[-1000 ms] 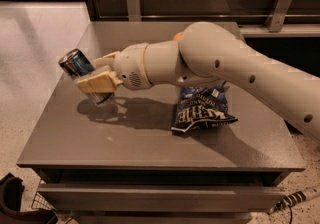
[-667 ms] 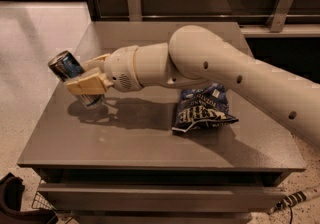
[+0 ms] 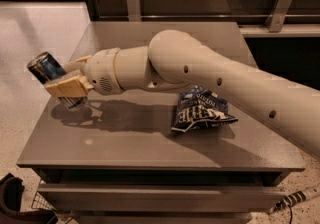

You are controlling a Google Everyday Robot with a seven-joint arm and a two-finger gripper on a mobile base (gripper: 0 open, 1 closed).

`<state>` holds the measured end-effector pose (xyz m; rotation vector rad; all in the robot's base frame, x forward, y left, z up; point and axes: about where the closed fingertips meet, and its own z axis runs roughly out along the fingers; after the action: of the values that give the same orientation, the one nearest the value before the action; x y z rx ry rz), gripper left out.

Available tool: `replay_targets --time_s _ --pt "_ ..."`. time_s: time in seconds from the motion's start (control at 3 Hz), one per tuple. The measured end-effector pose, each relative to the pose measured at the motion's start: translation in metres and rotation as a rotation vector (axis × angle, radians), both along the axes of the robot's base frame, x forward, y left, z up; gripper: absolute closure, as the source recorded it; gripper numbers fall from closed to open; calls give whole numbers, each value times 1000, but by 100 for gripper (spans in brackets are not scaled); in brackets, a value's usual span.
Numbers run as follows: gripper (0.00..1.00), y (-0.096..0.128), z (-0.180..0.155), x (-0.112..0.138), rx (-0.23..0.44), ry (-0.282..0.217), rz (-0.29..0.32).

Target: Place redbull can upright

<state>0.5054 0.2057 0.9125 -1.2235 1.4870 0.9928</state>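
The redbull can (image 3: 46, 67) is a slim blue and silver can with a shiny top, tilted with its top toward the upper left. My gripper (image 3: 62, 78) is shut on the can and holds it at the table's left edge. The can's lower end (image 3: 74, 102) shows below the fingers, close to the tabletop. Its shadow lies on the table just beneath. My cream arm (image 3: 210, 78) reaches in from the right across the table.
A dark blue chip bag (image 3: 201, 110) with white lettering lies on the grey table (image 3: 150, 143), right of the middle and under my arm. A wooden wall with metal brackets stands behind. The floor drops off to the left of the table edge.
My gripper has carried the can further left, toward the table's left edge. The can remains tilted. The chip bag has not moved.
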Motion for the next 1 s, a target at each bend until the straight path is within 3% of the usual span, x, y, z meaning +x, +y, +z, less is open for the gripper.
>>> replay_targets --time_s 1.0 --pt "100 -25 -43 4 70 62 -83"
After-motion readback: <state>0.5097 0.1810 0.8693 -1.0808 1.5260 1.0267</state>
